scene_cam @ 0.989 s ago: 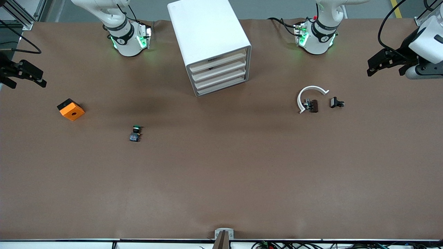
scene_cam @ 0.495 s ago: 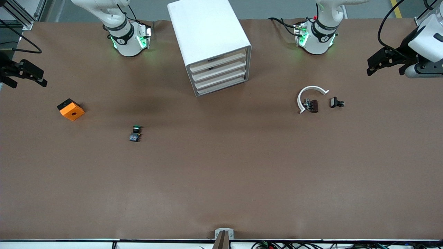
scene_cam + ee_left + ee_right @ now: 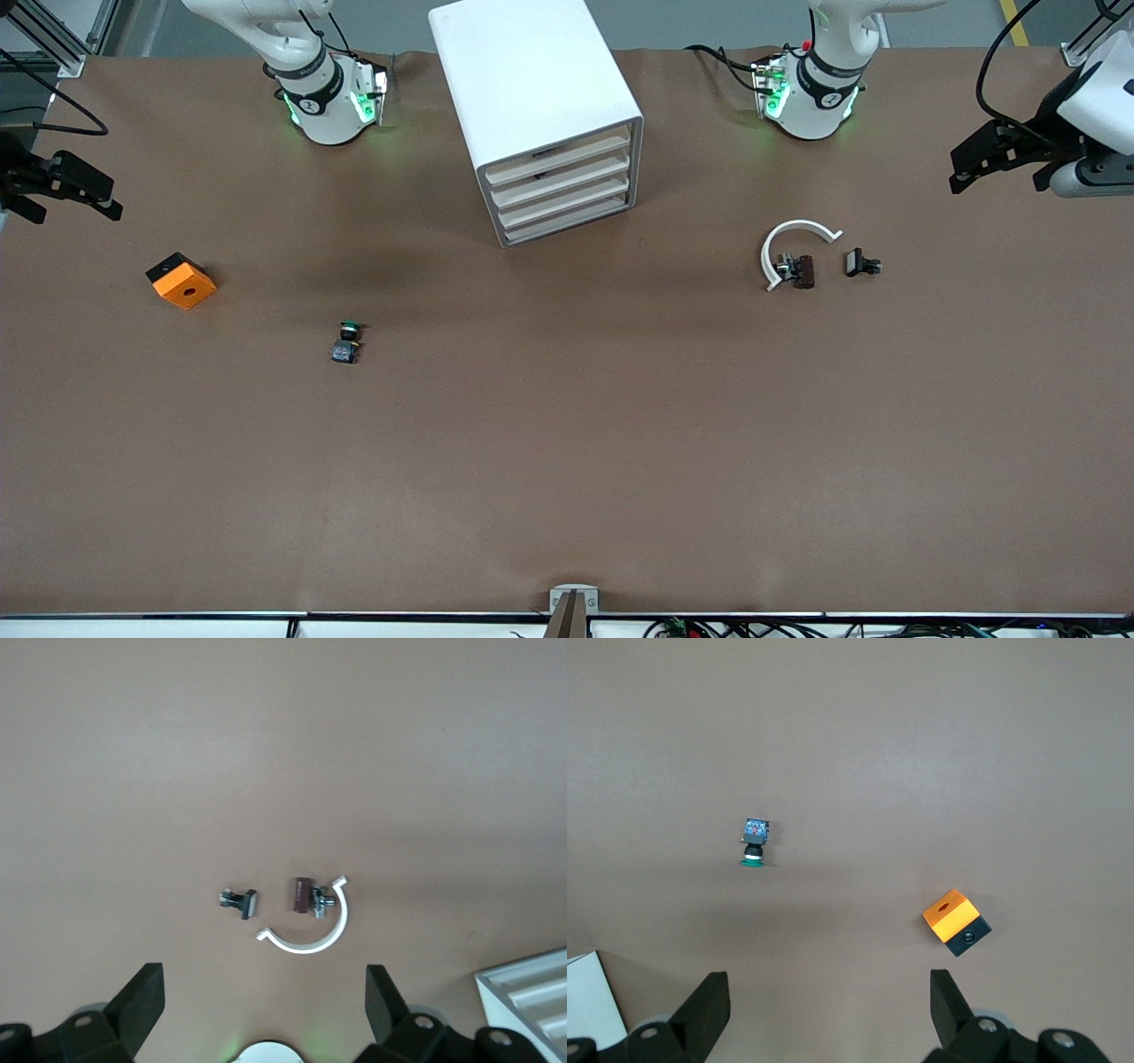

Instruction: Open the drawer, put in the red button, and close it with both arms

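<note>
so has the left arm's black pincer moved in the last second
Yes. The left arm's black pincer has drifted up-view and outward, away from the white curved plastic clip.

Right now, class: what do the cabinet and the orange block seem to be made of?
Cabinet: probably white plastic, smooth with a slight sheen and rounded moulded edges. Orange block: likely matt plastic, evenly coloured with a black end; the look leaves it open.
</note>
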Tool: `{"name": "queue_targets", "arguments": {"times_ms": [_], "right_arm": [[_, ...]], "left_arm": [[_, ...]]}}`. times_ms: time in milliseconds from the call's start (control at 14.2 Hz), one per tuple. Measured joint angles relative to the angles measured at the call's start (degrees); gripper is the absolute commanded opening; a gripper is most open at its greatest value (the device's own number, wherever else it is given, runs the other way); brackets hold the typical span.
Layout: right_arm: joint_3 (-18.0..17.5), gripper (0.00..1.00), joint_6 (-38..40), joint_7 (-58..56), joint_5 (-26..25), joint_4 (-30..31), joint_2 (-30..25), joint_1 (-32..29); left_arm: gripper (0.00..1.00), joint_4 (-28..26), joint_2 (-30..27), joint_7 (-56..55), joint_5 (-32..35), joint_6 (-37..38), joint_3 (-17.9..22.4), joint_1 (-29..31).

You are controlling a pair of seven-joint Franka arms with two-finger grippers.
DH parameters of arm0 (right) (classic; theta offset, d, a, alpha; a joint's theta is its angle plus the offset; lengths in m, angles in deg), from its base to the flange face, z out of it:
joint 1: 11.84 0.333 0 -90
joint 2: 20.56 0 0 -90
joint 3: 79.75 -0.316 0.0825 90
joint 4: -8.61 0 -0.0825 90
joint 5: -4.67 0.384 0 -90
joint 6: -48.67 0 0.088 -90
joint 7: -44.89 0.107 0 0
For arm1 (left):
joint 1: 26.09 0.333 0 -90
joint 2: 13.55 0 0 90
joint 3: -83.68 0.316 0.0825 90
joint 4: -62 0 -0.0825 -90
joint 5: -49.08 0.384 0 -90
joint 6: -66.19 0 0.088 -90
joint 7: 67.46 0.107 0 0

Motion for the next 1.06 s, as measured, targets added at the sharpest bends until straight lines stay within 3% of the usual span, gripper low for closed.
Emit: {"name": "queue_targets", "arguments": {"times_ms": [1060], "right_arm": [[-0.1,1.00,0.1,2.2,0.7,0.0,-0.4,0.0]], "left_arm": [[1.00,0.9,1.7,0.0,0.6,0.0,0.0,0.0]]}}
